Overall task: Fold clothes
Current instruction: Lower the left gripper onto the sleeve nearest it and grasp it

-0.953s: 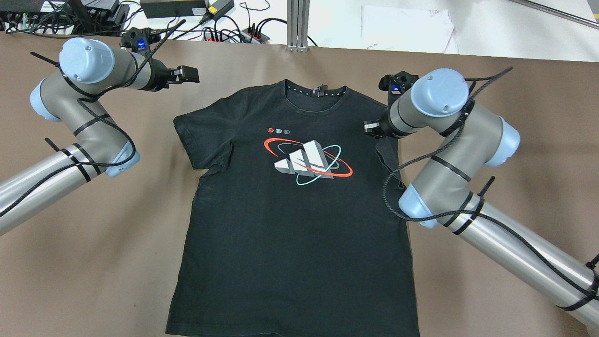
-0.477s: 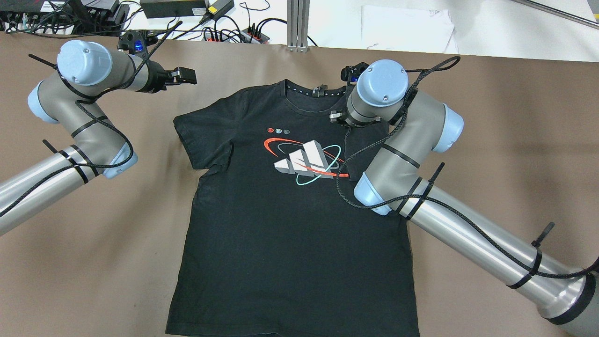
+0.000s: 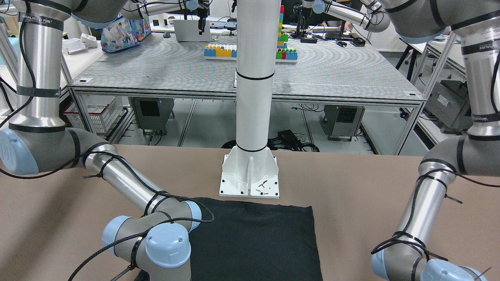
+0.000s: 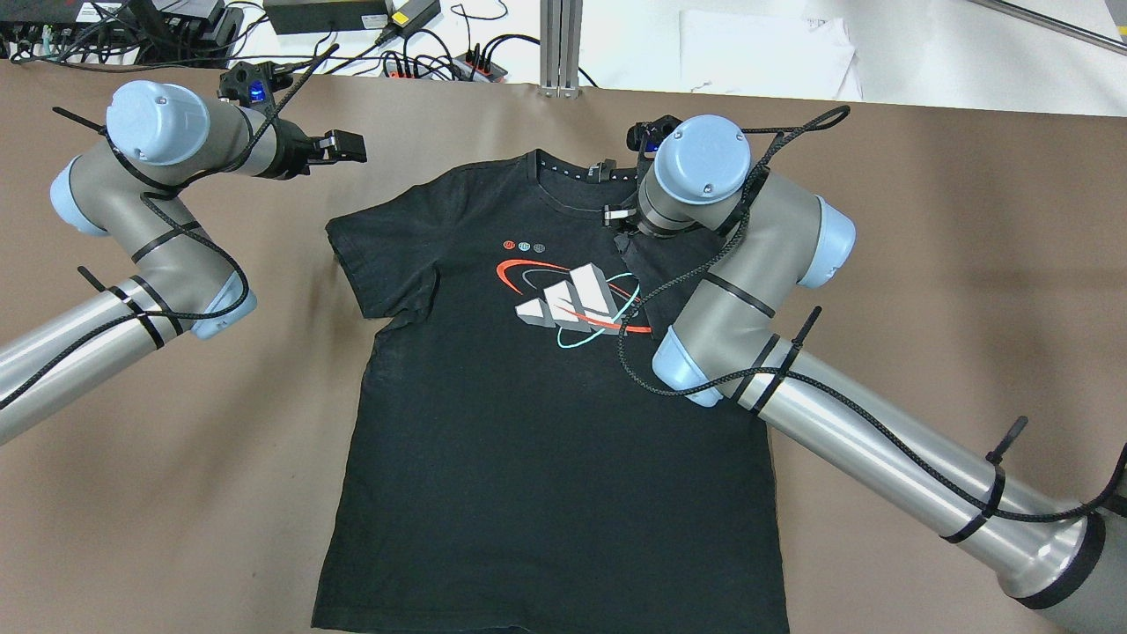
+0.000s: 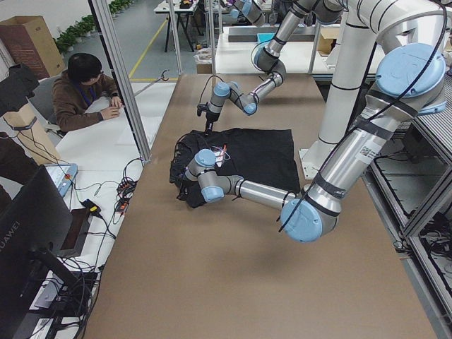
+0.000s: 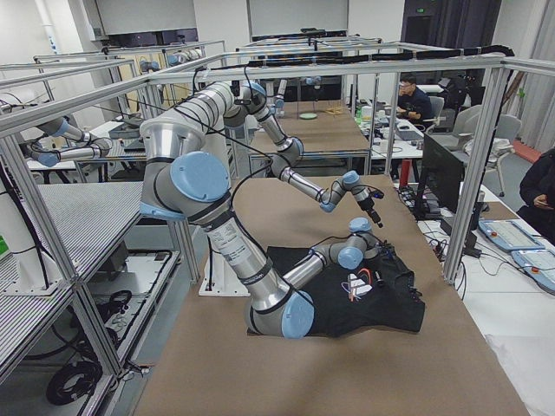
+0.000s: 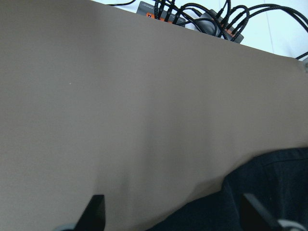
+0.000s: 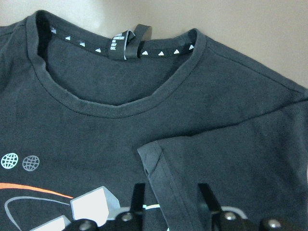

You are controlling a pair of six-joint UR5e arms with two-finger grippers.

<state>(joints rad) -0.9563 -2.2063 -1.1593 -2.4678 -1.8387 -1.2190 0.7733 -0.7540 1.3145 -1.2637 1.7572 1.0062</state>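
Observation:
A black T-shirt (image 4: pixel 546 440) with a white three-stripe logo (image 4: pixel 572 304) lies face up and flat on the brown table. Its right sleeve (image 8: pixel 231 159) is folded inward onto the chest, just below the collar (image 8: pixel 115 103). My right gripper (image 4: pixel 616 218) hovers low over that sleeve. In the right wrist view its fingers (image 8: pixel 138 192) stand a little apart, and the sleeve hem lies flat between them. My left gripper (image 4: pixel 352 145) is open over bare table beyond the shirt's left shoulder, holding nothing. The shirt's edge (image 7: pixel 269 192) shows beside it.
Power strips and cables (image 4: pixel 440 62) run along the table's far edge, beside an aluminium post (image 4: pixel 559 44). The white mast base (image 3: pixel 250 175) stands just past the shirt's bottom hem (image 3: pixel 254 205). A seated person (image 5: pixel 85 92) works beyond the far edge.
My right gripper swept left from the shirt's right shoulder to beside the collar, drawing the right sleeve over the chest. The left arm barely shifted.

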